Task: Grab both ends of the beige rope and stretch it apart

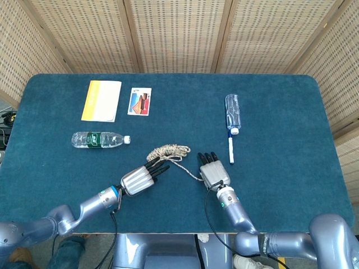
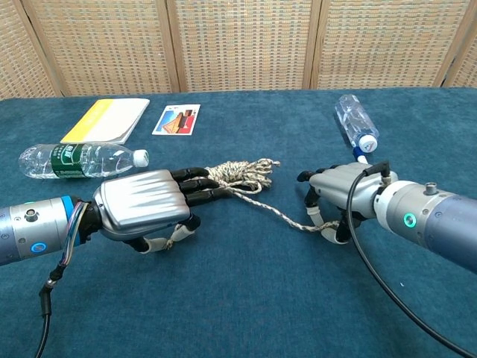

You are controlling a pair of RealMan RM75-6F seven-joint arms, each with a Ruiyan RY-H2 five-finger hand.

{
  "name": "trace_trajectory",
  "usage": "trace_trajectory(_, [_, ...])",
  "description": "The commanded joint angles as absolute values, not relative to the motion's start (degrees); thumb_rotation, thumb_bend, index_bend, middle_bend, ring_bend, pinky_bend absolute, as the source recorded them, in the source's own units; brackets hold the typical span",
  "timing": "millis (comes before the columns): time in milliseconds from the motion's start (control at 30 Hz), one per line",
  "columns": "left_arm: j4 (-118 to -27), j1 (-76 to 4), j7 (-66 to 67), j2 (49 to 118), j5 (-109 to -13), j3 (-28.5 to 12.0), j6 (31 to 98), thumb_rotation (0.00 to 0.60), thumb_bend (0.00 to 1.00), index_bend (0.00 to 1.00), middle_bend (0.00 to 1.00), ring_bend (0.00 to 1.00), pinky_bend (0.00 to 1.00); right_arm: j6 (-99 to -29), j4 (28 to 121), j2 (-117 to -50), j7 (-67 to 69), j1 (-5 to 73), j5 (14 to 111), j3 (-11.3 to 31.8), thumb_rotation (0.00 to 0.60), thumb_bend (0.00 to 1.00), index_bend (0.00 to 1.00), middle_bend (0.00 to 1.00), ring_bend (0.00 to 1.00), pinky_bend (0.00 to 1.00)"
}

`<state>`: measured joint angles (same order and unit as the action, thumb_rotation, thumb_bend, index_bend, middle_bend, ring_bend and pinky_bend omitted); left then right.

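Your rope (image 2: 246, 179) lies near the middle of the table (image 1: 280, 185), bunched in a loose coil with one strand trailing toward your right hand (image 2: 335, 195); that hand sits just right of the coil, fingers curled down over the strand's end and holding it; your left hand (image 2: 145, 206) rests just left of the coil, fingers stretched flat toward it, thumb pinching the other end beneath the palm; a pen (image 1: 230, 151) lies right of the rope.

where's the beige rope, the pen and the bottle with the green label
beige rope (image 1: 168, 151), head view, on the bunched coil between the hands.
pen (image 1: 230, 151), head view, on the middle of its white barrel.
bottle with the green label (image 2: 71, 159), chest view, on the green label around its body.
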<state>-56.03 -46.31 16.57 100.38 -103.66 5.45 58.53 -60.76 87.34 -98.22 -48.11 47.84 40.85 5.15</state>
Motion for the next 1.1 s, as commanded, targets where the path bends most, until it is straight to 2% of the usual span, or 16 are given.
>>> trace_trajectory(33, [-56.12,-46.38,16.85,100.39,-103.50,5.52,58.35,0.600,0.42,0.58,0.00,0.00,0.00,-60.76,87.36,-98.17,-48.06,47.81,40.85,5.15,0.600,0.45,0.68,0.00,0.00,0.00])
trace_trajectory(367, [-56.51,-46.68,17.61,100.84,-102.88,5.65,57.90,0.600,0.46,0.59,0.00,0.00,0.00,-60.86,87.64,-97.81,-47.86,47.63,41.07,5.16,0.600,0.45,0.68,0.00,0.00,0.00])
trace_trajectory(600, [-56.58,-46.58,17.20,100.64,-102.66,5.61,58.74,0.600,0.48,0.69,0.00,0.00,0.00,-60.97,87.74,-97.72,-47.69,47.53,41.21,5.23,0.600,0.45,0.68,0.00,0.00,0.00])
trace_trajectory(800, [-58.14,-46.22,16.10,98.46,-102.61,5.19,61.31,0.600,0.50,0.73,0.00,0.00,0.00,-61.88,88.18,-97.15,-47.50,47.45,42.20,5.65,0.600,0.45,0.68,0.00,0.00,0.00])
trace_trajectory(1100, [-60.20,-44.53,15.58,93.49,-101.61,4.88,64.33,0.600,0.50,0.74,0.00,0.00,0.00,-64.12,87.71,-95.67,-47.01,46.59,45.17,5.50,0.600,0.45,0.69,0.00,0.00,0.00])
